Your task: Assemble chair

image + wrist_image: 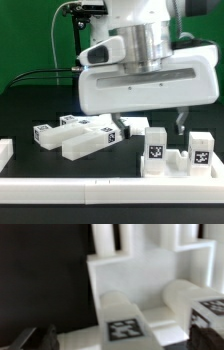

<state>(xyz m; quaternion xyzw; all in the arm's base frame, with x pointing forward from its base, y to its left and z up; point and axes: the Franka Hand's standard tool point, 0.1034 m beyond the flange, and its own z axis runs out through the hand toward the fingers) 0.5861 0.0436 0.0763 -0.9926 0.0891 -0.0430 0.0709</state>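
Observation:
The part-built chair stands at the exterior view's right as a chunky white piece with two upright tagged posts. In the wrist view it shows as a white slatted panel with two tagged legs rising from it. My gripper hangs just above it, both fingers visible under the arm's white hand. In the wrist view the gripper is open. Its dark fingers stand wide on either side of one tagged leg, with a gap on each side. Nothing is held.
Several loose white tagged chair parts lie in a cluster on the black table at the exterior view's left. A low white rail runs along the front edge, and a white block sits at the far left.

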